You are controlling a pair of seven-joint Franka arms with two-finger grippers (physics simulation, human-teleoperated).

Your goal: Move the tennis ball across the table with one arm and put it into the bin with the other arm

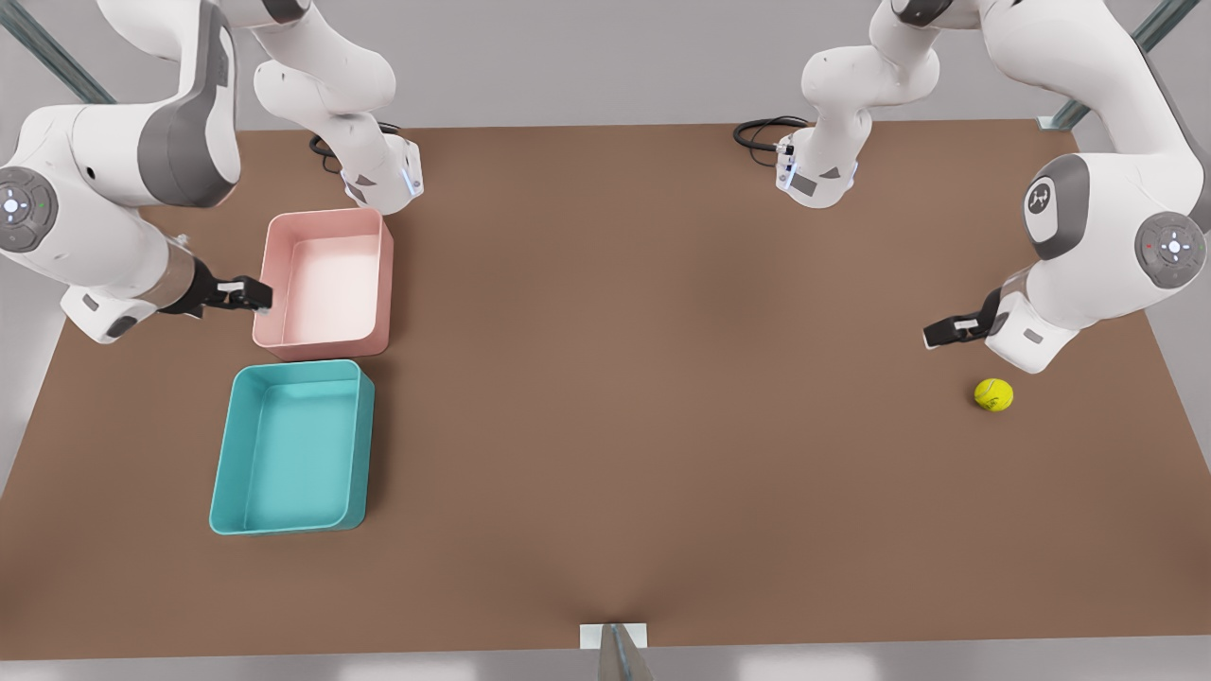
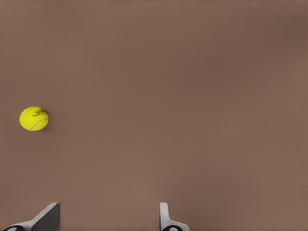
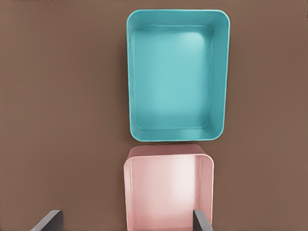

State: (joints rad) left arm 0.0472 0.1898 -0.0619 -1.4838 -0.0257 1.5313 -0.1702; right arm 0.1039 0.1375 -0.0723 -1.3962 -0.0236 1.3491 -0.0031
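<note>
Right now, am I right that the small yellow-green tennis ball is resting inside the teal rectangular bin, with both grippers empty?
Not quite: the small yellow-green tennis ball lies on the bare brown table, far from the teal rectangular bin, as the front view shows. Both the left gripper and right gripper are empty.

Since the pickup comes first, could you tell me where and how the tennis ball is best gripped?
Grip the tennis ball across its widest middle, coming straight down. It is round and lies alone on the bare table, so every side is free. The open left tool hangs close by; the open right tool waits at the pink bin.
</note>
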